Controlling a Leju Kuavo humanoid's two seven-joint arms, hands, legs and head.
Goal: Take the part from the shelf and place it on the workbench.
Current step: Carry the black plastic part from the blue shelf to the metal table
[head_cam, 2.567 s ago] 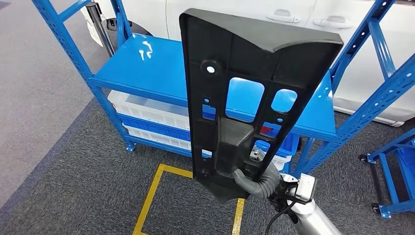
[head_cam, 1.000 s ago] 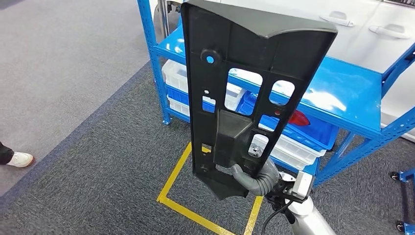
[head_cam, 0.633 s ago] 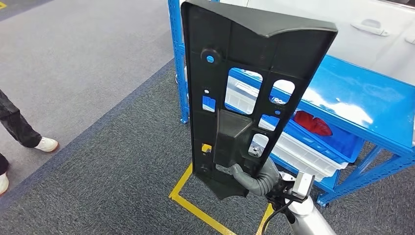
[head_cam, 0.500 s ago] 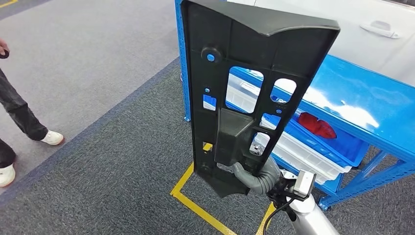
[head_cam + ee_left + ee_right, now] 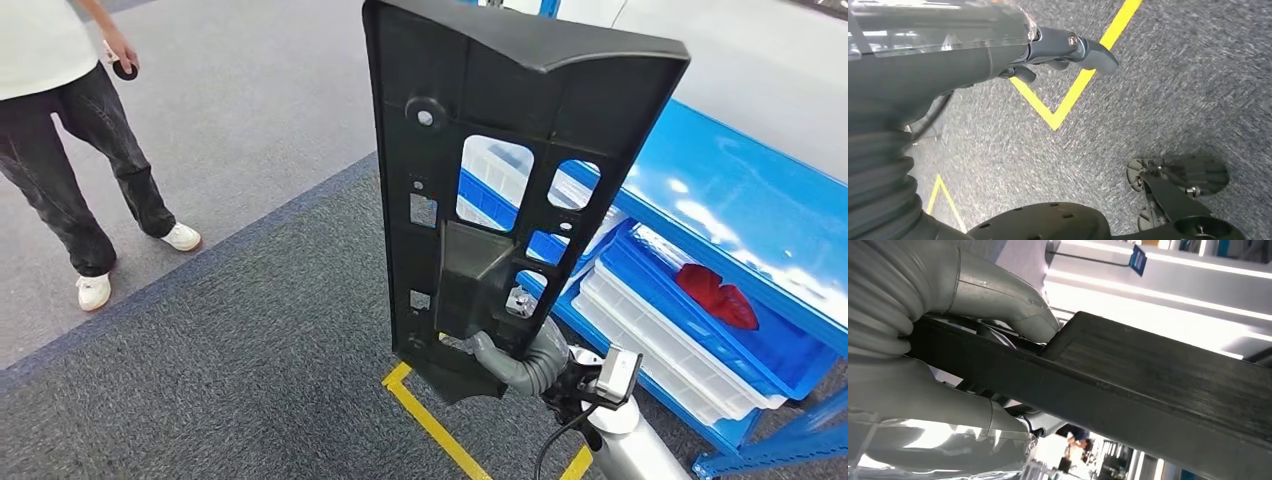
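Head view: right hand [image 5: 520, 358] grips black part [image 5: 500, 180] at its lower end, held upright beside blue shelf [image 5: 740, 200]; person [image 5: 70, 130] stands left. Left wrist view: left hand [image 5: 1058, 50] w/ fingers loosely curled, holding nothing, over grey carpet [image 5: 1148, 100] w/ yellow tape [image 5: 1068, 95]. Right wrist view: fingers [image 5: 1013, 305] clamped round part's edge.

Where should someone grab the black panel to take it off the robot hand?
Probably the black panel by its long bare side edges, above the cutouts, reaching from the front. It stands upright, and the right robot hand occupies only its lower end.
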